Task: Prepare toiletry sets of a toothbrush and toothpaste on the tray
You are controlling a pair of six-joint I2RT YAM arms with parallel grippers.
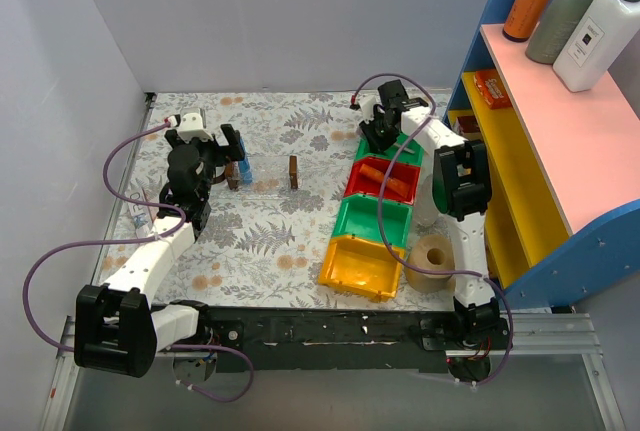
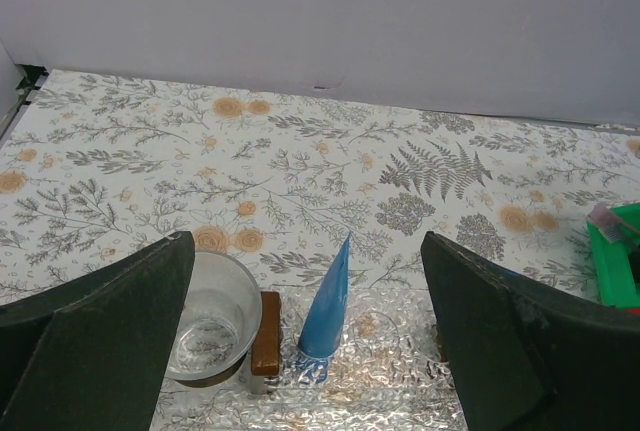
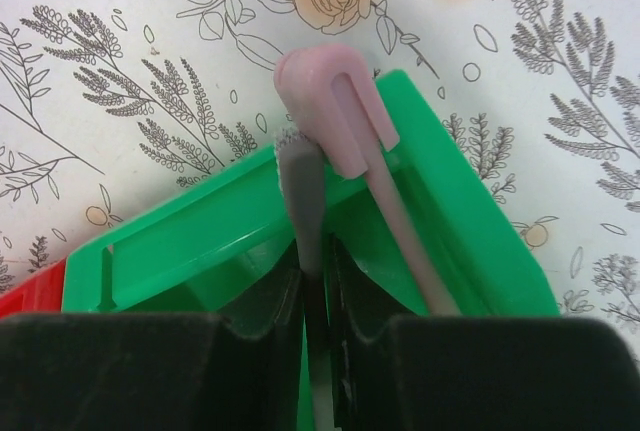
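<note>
Toothpaste (image 2: 325, 301) on tray (image 2: 400, 391), label illegible; right hand (image 3: 315, 291) pinching grey toothbrush (image 3: 300, 191)

We read no words anywhere, since the label (image 1: 586, 43) on the white bottle (image 1: 604, 31) atop the shelf (image 1: 575, 141) carries print too small.

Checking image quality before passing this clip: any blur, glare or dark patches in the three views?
Top external: evenly lit, sharp. Left wrist: toothpaste sharp, tray floor glints mildly, left pincer fingers dark. Right wrist: right pincer near-black and soft up close, grey toothbrush between its fingers and green bin crisp.
</note>
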